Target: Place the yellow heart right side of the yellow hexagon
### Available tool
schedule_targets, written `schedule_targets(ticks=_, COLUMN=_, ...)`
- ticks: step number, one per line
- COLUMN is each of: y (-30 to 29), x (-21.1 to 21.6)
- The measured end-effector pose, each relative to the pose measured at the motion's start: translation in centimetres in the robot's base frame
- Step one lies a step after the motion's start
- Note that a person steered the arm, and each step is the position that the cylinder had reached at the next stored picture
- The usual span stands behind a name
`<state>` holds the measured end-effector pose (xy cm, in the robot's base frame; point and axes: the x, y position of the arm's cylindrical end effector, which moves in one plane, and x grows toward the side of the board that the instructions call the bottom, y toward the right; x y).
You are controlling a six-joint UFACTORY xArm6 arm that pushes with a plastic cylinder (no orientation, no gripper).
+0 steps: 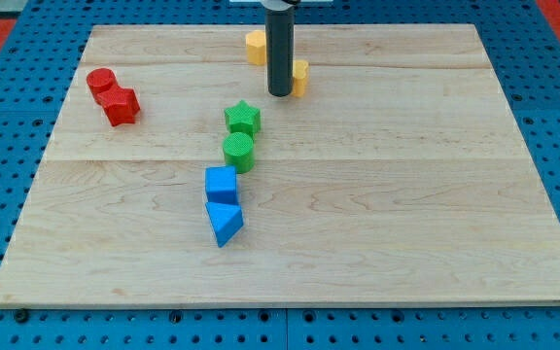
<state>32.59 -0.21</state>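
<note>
The yellow hexagon (255, 46) sits near the view's top, partly hidden behind the rod. The yellow heart (299, 77) lies just right of and below it, partly hidden by the rod. My tip (280, 93) rests on the board at the heart's left side, touching or nearly touching it, and below the hexagon.
A red cylinder (101, 82) and a red star-like block (122, 105) sit at the upper left. A green star (243, 119), a green cylinder (238, 151), a blue cube (221, 183) and a blue triangle (224, 222) form a column in the middle. The wooden board (406, 194) ends at blue pegboard.
</note>
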Motion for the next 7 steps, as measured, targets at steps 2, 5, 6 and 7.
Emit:
schedule_targets(ticks=2, y=3.1, x=0.0)
schedule_targets(ticks=5, y=7.0, x=0.2)
schedule_targets(ticks=6, y=3.5, x=-3.1)
schedule_targets(ticks=7, y=4.5, x=-5.9)
